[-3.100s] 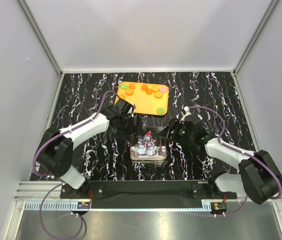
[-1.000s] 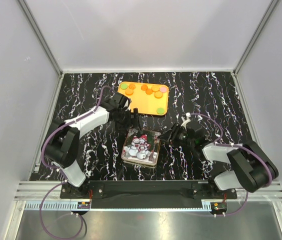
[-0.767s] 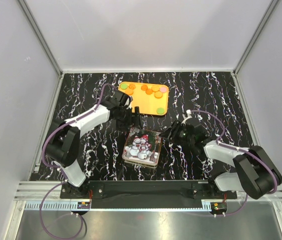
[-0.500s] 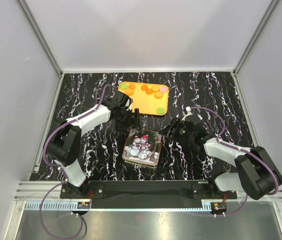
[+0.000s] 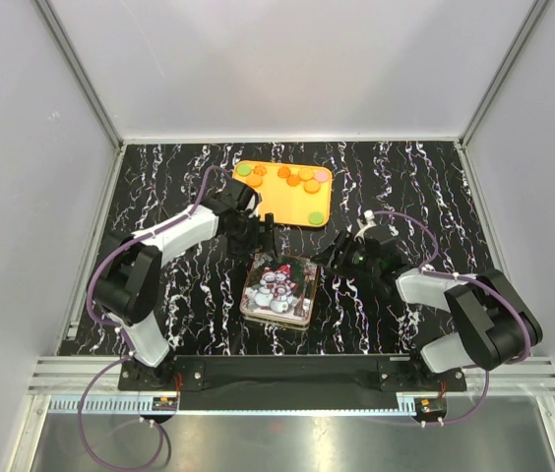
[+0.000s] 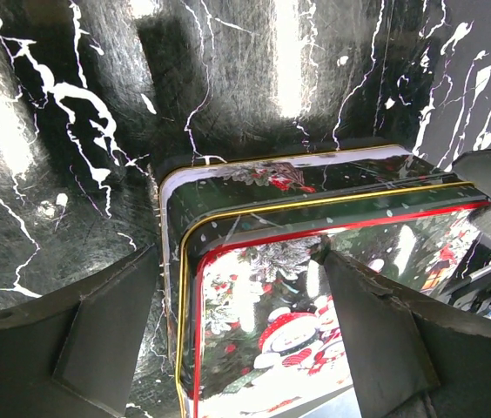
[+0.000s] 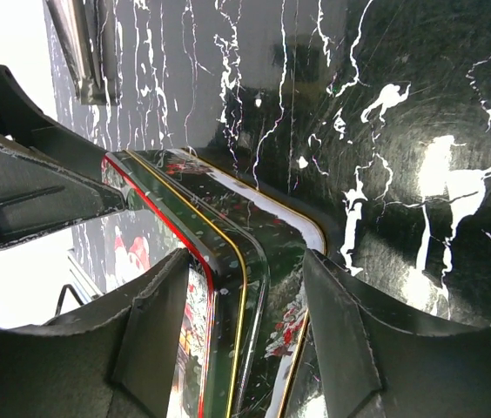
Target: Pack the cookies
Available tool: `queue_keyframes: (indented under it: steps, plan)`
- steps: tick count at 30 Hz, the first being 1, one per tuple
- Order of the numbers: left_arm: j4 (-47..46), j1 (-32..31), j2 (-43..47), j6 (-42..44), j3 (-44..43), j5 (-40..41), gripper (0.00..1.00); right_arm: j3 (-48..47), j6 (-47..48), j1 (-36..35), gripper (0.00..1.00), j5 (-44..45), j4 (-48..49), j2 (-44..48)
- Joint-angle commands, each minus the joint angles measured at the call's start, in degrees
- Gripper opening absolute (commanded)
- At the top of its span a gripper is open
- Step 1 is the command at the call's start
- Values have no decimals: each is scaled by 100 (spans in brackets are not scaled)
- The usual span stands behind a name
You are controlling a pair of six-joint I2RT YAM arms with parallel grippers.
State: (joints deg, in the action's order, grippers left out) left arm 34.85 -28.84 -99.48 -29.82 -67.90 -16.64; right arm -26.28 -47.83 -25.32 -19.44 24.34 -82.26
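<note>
Your left claw and right claw both gape open, straddling corners of the tin; cookies lie at 12 o'clock.

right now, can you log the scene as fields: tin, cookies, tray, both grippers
tin: closed, snowmen on top, sitting askew
cookies: orange, green and pink, all visible ones on the tray
tray: orange, behind the tin
left gripper: open, fingers astride the tin's far left corner
right gripper: open, fingers astride the tin's far right corner
</note>
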Motion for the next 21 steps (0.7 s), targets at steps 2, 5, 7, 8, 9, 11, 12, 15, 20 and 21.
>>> queue_keyframes:
  steps: [2,5,7,8,9,11,12,15,20,21]
  plan:
    - [-277,-8,-27,-41,48,30,84,123,-68,10,61,-148,422,-62]
    - [-382,-16,-10,-120,119,-5,84,263,-199,10,60,-296,764,-194]
    - [-409,-43,-19,-146,136,-6,84,343,-358,1,60,-341,1064,-247]
    - [-409,-51,-10,-164,145,-6,84,352,-367,1,60,-350,1108,-308]
    - [-418,-69,-19,-164,154,3,84,352,-376,1,60,-350,1160,-352]
    - [-426,-78,-27,-190,145,3,84,378,-384,1,60,-385,1231,-422]
    - [-435,-78,-27,-190,145,3,84,387,-419,1,60,-394,1301,-449]
    - [-462,-104,-36,-217,154,-5,84,431,-551,1,57,-463,1564,-572]
    - [-462,-174,-98,-217,93,-6,84,527,-666,1,40,-508,1952,-861]
    - [-444,-192,-115,-217,75,3,84,545,-701,10,38,-517,2082,-879]
